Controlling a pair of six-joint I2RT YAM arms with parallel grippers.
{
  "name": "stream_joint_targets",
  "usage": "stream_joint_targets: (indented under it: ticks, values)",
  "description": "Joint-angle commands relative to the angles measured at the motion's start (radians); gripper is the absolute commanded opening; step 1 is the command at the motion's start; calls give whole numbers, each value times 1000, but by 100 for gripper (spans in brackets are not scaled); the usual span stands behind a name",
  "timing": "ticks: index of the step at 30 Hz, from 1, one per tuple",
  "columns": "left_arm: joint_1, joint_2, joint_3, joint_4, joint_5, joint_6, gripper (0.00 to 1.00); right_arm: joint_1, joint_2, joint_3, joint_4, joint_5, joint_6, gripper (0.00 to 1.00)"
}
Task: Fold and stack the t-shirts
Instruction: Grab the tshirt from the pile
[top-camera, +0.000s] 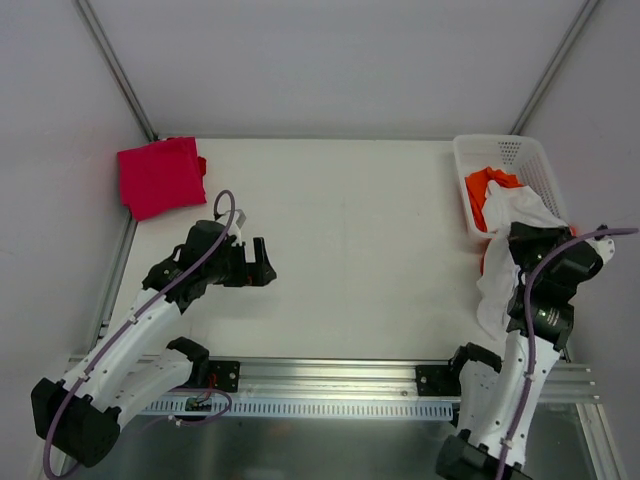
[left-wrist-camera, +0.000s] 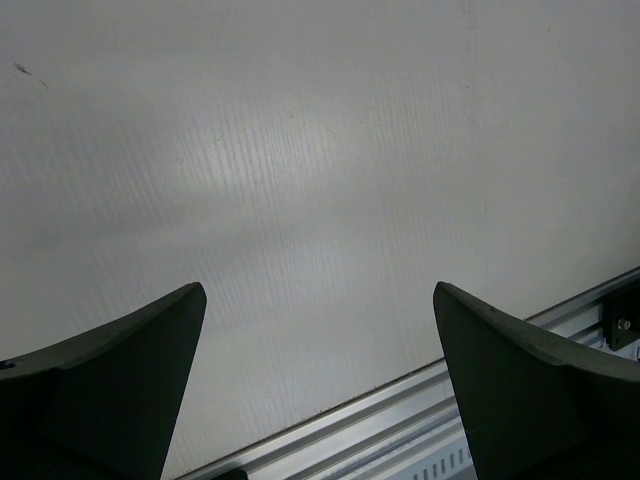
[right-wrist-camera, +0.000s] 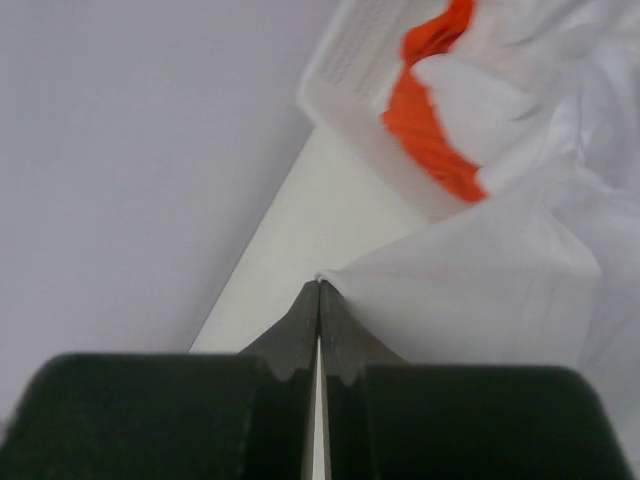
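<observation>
left gripper (left-wrist-camera: 320, 300) spread wide, empty, over table (left-wrist-camera: 300, 150) | right gripper (right-wrist-camera: 318, 288) clamped on white t-shirt (right-wrist-camera: 470, 290)

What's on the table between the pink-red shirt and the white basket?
Nothing. In the top view the stretch of table from the magenta-red shirt to the basket is bare; the left gripper sits nearer the arms.

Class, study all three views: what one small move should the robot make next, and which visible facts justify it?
Probably the right gripper should draw the white t-shirt leftward onto the table. Its jaws are shut on a cloth edge, the shirt hangs partly over the basket rim, and the left gripper hovers open.
</observation>
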Motion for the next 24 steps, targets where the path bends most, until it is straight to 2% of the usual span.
stream_joint_targets:
  ticks: [1, 2, 3, 5, 6, 8, 9, 12, 15, 17, 24]
  values:
    - [-7, -31, 38, -9, -31, 13, 99, 217, 46, 117, 6, 72, 79, 0]
    - [-6, -36, 38, -12, -35, 13, 99, 283, 98, 145, 10, 131, 79, 0]
    - [-7, -50, 39, -11, -45, 13, 99, 432, 131, 174, 12, 185, 73, 0]
    - [-7, -63, 38, -12, -58, 12, 99, 593, 203, 272, 14, 312, 30, 0]
    - [-6, -77, 39, -14, -66, 12, 99, 748, 279, 303, 7, 357, 18, 0]
    - [-7, -90, 41, -14, -88, 10, 99, 898, 356, 371, 23, 482, -14, 0]
    - [-7, -103, 41, -17, -97, 9, 99, 1029, 437, 391, 33, 517, -19, 0]
    - [-6, -137, 50, -24, -137, 9, 99, 1237, 574, 469, 56, 606, -33, 0]
    - [-6, -181, 48, -29, -196, 9, 99, 1383, 820, 578, 57, 615, -33, 0]
    - [-4, -212, 50, -35, -233, 10, 99, 1470, 916, 648, 37, 633, -33, 0]
    - [-4, -301, 61, -64, -353, 9, 99, 1595, 1264, 976, -43, 615, -11, 0]
